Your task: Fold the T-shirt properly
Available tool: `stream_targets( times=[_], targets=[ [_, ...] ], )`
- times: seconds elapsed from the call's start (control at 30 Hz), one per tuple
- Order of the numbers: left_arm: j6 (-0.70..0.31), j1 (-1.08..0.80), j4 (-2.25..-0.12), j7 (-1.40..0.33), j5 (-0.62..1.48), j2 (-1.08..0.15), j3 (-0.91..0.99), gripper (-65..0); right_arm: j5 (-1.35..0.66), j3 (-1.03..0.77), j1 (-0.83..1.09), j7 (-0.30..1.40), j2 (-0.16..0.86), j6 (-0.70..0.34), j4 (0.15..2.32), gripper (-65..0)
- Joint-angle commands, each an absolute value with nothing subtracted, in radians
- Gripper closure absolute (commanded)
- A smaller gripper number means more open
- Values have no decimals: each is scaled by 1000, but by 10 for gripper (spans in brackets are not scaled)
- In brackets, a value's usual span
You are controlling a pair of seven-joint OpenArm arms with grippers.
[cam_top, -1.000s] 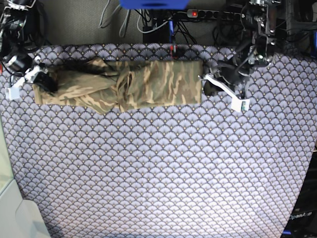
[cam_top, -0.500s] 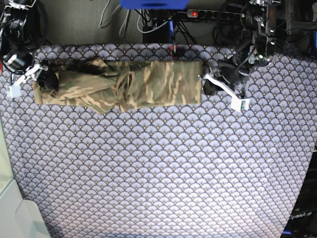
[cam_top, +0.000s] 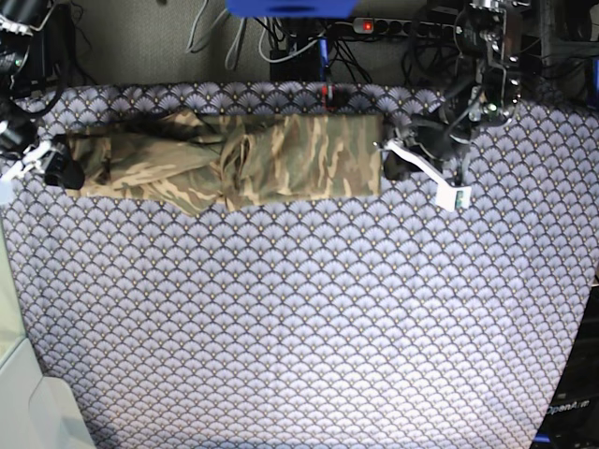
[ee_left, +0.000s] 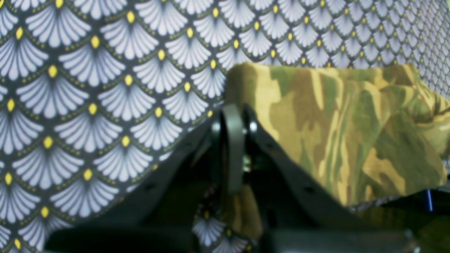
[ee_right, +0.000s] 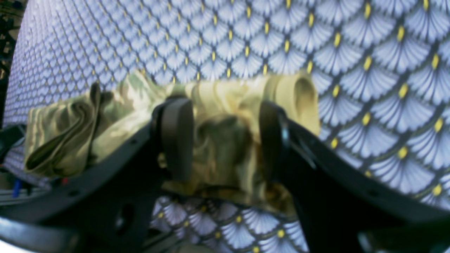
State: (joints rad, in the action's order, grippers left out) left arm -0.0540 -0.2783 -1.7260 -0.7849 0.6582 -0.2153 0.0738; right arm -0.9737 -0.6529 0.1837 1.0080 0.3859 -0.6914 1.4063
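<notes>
Purple scallop-patterned tablecloth [cam_top: 299, 318] covers table; black power strip [cam_top: 393, 26], tangled cables [cam_top: 290, 47] behind.

The counter [cam_top: 299, 318] lies open across its whole near part. The T-shirt [cam_top: 234, 159] spans the far strip between 2 grippers, with cables [cam_top: 281, 47] crowding the edge behind it.
</notes>
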Motion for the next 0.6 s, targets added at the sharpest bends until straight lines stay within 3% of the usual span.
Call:
stream_targets(
  times=[0.0,0.17,0.57],
  targets=[
    [-61,-268,-1744,-771,671,-217,76,-5,-954,-659,163,993,407,-698,1419,-313],
    [-61,-268,-1744,-771,673,-217,81,-5,-845,-659,139,993,401,-698,1419,-313],
    [-61,-266,-1744,-771,673,-217,81,-5,-840,-659,185,990,404,-698,1420,-313]
  ],
)
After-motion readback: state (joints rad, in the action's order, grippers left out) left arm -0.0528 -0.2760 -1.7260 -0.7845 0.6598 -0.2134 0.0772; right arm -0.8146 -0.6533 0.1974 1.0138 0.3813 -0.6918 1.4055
